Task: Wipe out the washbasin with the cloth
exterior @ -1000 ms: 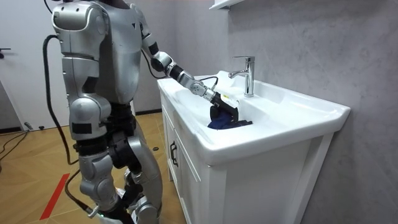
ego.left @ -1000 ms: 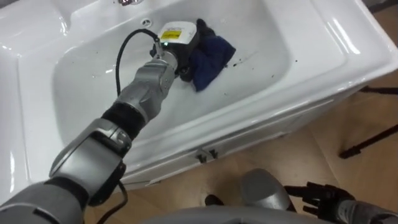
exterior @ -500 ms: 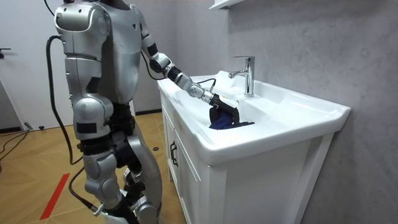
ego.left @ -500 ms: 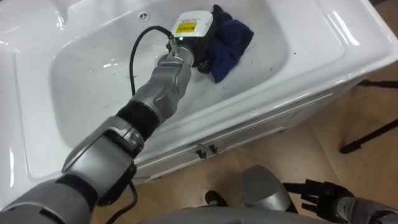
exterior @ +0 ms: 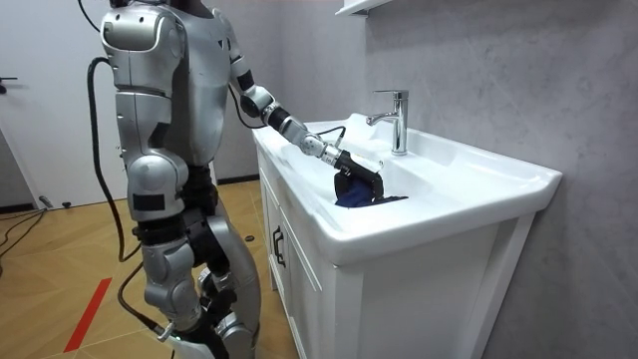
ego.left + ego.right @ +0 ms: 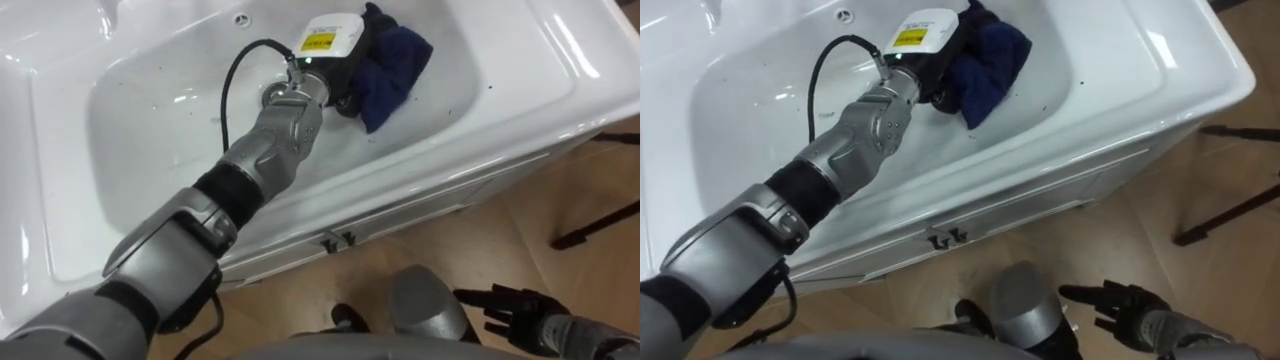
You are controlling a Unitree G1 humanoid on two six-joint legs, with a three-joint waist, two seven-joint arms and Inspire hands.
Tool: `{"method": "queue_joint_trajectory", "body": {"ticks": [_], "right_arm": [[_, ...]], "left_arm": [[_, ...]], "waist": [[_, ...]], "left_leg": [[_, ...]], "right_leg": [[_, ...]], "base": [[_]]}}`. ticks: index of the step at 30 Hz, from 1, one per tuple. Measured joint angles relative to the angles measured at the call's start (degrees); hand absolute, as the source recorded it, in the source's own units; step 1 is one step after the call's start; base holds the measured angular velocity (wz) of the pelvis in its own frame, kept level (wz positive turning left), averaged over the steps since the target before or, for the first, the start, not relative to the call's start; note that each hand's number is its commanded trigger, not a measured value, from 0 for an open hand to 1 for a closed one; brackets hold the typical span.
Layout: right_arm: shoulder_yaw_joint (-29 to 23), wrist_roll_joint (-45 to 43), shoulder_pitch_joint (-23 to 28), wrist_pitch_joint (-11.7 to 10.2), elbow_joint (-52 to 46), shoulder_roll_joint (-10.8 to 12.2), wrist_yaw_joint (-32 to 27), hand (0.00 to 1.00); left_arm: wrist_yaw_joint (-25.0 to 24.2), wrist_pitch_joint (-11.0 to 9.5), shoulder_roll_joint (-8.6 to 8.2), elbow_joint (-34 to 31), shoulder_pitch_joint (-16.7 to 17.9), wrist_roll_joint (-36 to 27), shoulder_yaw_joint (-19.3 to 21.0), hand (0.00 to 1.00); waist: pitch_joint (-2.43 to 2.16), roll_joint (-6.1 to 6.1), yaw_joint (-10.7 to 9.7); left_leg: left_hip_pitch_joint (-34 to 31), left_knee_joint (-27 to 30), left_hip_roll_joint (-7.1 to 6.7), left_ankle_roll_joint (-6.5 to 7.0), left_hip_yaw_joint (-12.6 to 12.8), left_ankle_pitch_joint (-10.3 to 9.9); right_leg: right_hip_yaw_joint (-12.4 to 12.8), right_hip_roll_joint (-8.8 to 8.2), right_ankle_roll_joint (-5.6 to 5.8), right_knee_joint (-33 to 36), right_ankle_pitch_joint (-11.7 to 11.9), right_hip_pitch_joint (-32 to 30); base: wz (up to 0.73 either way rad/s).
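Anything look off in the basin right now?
Nothing damaged or spilled. Small dark specks dot the white basin, some to the right of the dark blue cloth, which sits bunched rather than flat at the left hand. The right hand hangs open, low by the cabinet.

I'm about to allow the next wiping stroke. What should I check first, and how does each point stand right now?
1. Cloth lies inside the basin, at the left hand: ok.
2. Hold on the cloth: cannot tell, the hand's back covers it.
3. Left arm clear of the tap: ok.
4. Right hand open, low outside the basin: ok.
5. Robot stands close at the basin's front: ok.
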Motion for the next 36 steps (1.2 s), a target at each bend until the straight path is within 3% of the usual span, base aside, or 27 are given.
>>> {"method": "queue_joint_trajectory", "body": {"ticks": [6,9,14,21,24,26,27,28,29,32,34,36], "right_arm": [[-0.03,-0.02,-0.16,-0.13,0.05,0.01,0.03,0.0],[-0.08,-0.25,-0.34,0.19,0.15,-0.1,0.0,0.0],[-0.32,-0.58,-0.42,0.3,-0.06,-0.16,-0.14,0.0],[-0.76,-0.67,-0.18,1.29,0.16,-0.13,0.11,0.0],[-1.86,-1.49,0.76,1.47,-0.99,0.05,0.04,0.0],[-3.11,-1.61,2.07,1.44,-1.76,0.6,-0.12,0.0],[-3.66,-1.6,2.16,1.45,-1.77,0.69,-0.17,0.0],[-5.0,-1.38,2.3,1.42,-1.85,0.69,-0.39,0.0],[-6.08,-0.72,2.58,1.26,-2.21,0.65,-0.55,0.0],[-10.03,-0.77,3.02,0.76,-2.08,1.03,-0.05,0.0],[-11.46,-1.03,3.05,0.77,-2.19,1.01,-0.02,0.0],[-12.58,-0.94,3.14,0.87,-2.22,1.01,-0.1,0.0]], "left_arm": [[0.0,-0.05,-0.38,-0.05,0.32,0.19,-0.04,1.0],[0.0,-0.75,-0.45,-0.23,1.62,0.14,-0.08,1.0],[0.0,-0.89,-0.29,-2.28,3.47,0.17,-0.08,1.0],[-0.62,-4.08,0.37,-1.1,5.6,0.74,-0.04,1.0],[-0.59,-5.6,0.97,-0.94,8.49,2.92,0.82,1.0],[-0.57,-7.03,1.0,0.23,10.8,6.35,2.46,1.0],[-0.57,-7.19,1.0,0.47,11.32,7.26,2.91,1.0],[-0.57,-7.38,1.22,0.68,12.38,8.99,3.58,1.0],[-0.58,-7.66,1.69,0.91,13.31,10.9,4.45,1.0],[-0.58,-7.83,4.21,0.93,16.08,14.45,6.75,1.0],[-0.62,-7.8,7.12,0.9,17.22,16.52,8.0,1.0],[-1.6,-7.63,11.99,1.0,18.08,19.34,9.95,1.0]], "waist": [[0.18,-0.25,0.02],[0.52,-0.94,0.02],[0.45,-0.97,0.13],[0.31,-1.32,0.4],[0.15,-2.85,2.3],[-0.42,-4.24,3.5],[-0.55,-4.36,3.54],[-1.08,-4.16,4.0],[-1.4,-3.88,5.12],[-1.59,-3.65,6.38],[-1.82,-3.25,6.86],[-2.13,-2.66,8.64]], "left_leg": [[0.39,0.0,-0.1,0.08,0.11,0.05],[1.79,-0.21,-0.09,0.08,-0.1,0.05],[2.24,-0.67,-0.08,0.08,-0.21,0.05],[4.79,-1.28,-0.17,0.05,-0.14,0.07],[7.15,-2.49,-0.15,-0.06,-0.05,0.1],[8.01,-2.41,0.02,-0.11,-0.28,0.13],[8.1,-2.37,0.08,-0.12,-0.42,0.13],[8.12,-2.31,0.6,-0.2,-0.43,0.08],[8.46,-2.28,0.98,-0.64,-0.49,-0.19],[9.71,-2.36,1.24,-0.67,-0.41,-0.21],[9.77,-2.31,1.26,-0.69,-0.42,-0.2],[9.56,-2.36,1.64,-0.86,-0.26,-0.12]], "right_leg": [[-0.42,-0.35,0.08,0.2,-0.24,0.41],[-0.52,-0.39,0.04,-0.28,-0.6,2.02],[-0.75,-0.23,0.04,-1.07,-0.59,2.8],[-1.95,-0.13,0.03,-2.87,-0.56,6.08],[-0.49,0.5,-0.09,-3.32,-0.58,7.62],[-0.68,0.87,-0.39,-4.73,-0.38,9.31],[-0.87,1.02,-0.42,-5.31,-0.15,9.8],[-1.19,1.33,-0.5,-6.66,0.53,10.48],[-1.34,1.75,-0.63,-7.97,1.21,11.42],[-1.57,1.96,-0.75,-8.96,1.65,13.11],[-1.66,1.94,-0.76,-8.91,1.65,13.2],[-1.5,2.04,-1.01,-9.06,1.93,12.82]], "base": [[0.01],[0.03],[0.01],[0.01],[-0.24],[0.03],[0.07],[0.0],[-0.06],[-0.03],[0.02],[-0.08]]}}
